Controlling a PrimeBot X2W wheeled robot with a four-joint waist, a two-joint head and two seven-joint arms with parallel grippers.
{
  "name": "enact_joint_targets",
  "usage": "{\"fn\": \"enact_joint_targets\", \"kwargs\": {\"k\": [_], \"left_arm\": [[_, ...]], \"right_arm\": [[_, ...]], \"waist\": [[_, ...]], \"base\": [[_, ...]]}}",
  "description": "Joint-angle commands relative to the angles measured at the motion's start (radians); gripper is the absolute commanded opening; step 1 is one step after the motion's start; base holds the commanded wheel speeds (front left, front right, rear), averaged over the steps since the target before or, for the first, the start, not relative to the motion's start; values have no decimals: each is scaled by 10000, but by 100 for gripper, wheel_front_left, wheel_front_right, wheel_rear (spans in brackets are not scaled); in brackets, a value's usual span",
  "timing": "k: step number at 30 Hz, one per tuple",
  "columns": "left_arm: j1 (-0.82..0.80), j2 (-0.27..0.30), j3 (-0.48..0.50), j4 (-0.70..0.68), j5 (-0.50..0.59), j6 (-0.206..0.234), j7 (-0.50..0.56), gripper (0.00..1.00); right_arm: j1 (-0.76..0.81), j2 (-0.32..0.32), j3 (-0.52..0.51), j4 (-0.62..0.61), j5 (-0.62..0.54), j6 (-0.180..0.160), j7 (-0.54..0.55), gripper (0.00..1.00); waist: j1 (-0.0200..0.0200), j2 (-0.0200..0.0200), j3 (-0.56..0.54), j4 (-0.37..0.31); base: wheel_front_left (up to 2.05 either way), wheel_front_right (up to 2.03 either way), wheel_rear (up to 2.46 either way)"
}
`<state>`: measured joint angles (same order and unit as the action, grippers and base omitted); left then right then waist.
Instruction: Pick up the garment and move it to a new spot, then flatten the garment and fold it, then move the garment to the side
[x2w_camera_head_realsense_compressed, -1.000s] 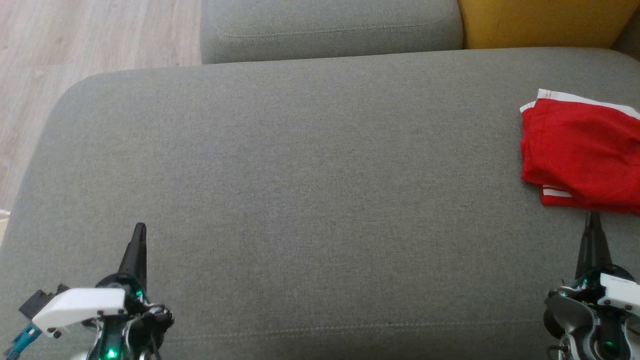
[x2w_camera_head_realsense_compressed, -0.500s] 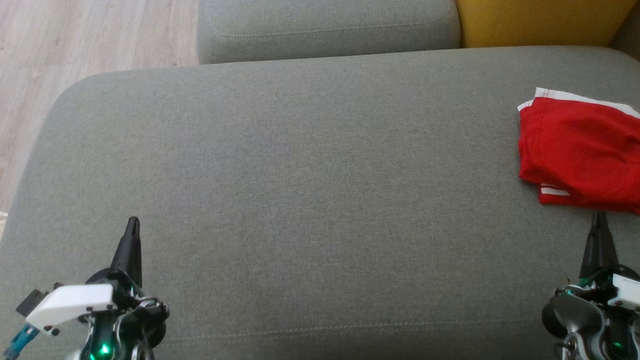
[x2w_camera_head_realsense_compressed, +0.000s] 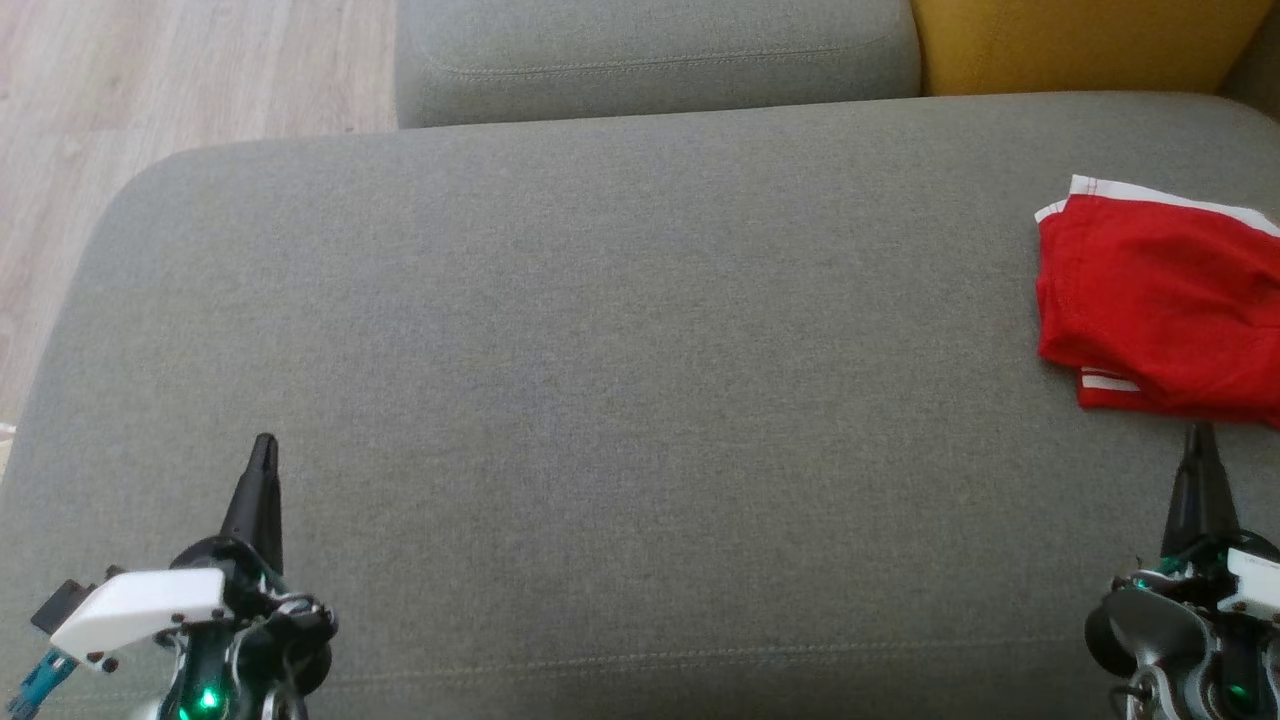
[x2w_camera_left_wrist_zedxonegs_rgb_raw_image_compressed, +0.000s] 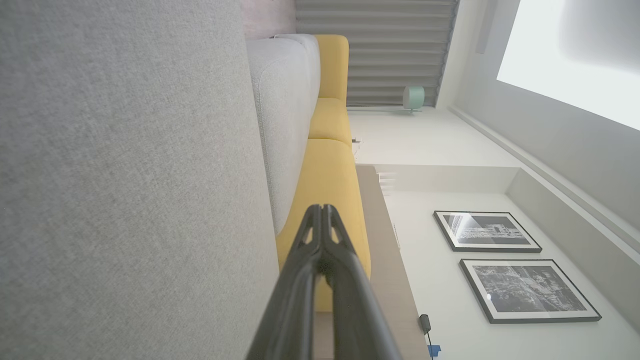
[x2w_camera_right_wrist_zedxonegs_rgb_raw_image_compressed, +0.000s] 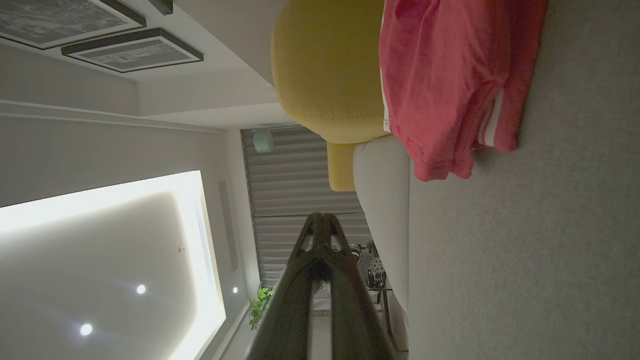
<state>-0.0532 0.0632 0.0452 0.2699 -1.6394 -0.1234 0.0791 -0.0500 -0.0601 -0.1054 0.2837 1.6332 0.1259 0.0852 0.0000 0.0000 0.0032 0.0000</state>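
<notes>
A folded red garment (x2w_camera_head_realsense_compressed: 1160, 300) with white trim lies at the right edge of the grey sofa cushion (x2w_camera_head_realsense_compressed: 640, 400); the right wrist view has the same garment (x2w_camera_right_wrist_zedxonegs_rgb_raw_image_compressed: 450, 85) at its upper right. My right gripper (x2w_camera_head_realsense_compressed: 1198, 440) hovers just short of the garment's near edge, fingers shut and empty. In its own view the right gripper (x2w_camera_right_wrist_zedxonegs_rgb_raw_image_compressed: 323, 216) has its tips pressed together. My left gripper (x2w_camera_head_realsense_compressed: 264, 445) sits at the lower left over bare cushion, shut and empty. The left gripper (x2w_camera_left_wrist_zedxonegs_rgb_raw_image_compressed: 324, 207) has closed tips in its own view too.
A second grey cushion (x2w_camera_head_realsense_compressed: 655, 55) and a yellow cushion (x2w_camera_head_realsense_compressed: 1080, 40) lie behind the seat. Wooden floor (x2w_camera_head_realsense_compressed: 150, 90) shows at the far left, past the cushion's rounded corner. Framed pictures (x2w_camera_left_wrist_zedxonegs_rgb_raw_image_compressed: 505, 265) hang on the wall.
Both grippers and the camera shifted slightly between one second and half a second ago; since then nothing has visibly moved. The garment lies as before.
</notes>
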Motion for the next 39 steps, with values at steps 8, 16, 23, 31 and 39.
{"fn": "enact_joint_targets", "kwargs": {"k": [8,16,23,31,39], "left_arm": [[-522,88,386,-261,58,-73,100,0],[-524,70,412,-260,79,-73,121,0],[-526,53,435,-259,99,-73,140,0],[-528,35,460,-258,120,-73,160,0],[-530,19,483,-257,139,-73,178,0]], "right_arm": [[-556,-85,168,-404,-36,48,77,0],[-558,-69,146,-403,-55,48,95,0],[-560,-55,125,-401,-72,48,111,0],[-561,-39,104,-400,-90,48,129,0],[-563,-25,84,-399,-107,48,145,0]], "waist": [[0,0,0,1],[0,0,0,1],[0,0,0,1],[0,0,0,1],[0,0,0,1]], "base": [[0,0,0],[0,0,0],[0,0,0],[0,0,0],[0,0,0]]}}
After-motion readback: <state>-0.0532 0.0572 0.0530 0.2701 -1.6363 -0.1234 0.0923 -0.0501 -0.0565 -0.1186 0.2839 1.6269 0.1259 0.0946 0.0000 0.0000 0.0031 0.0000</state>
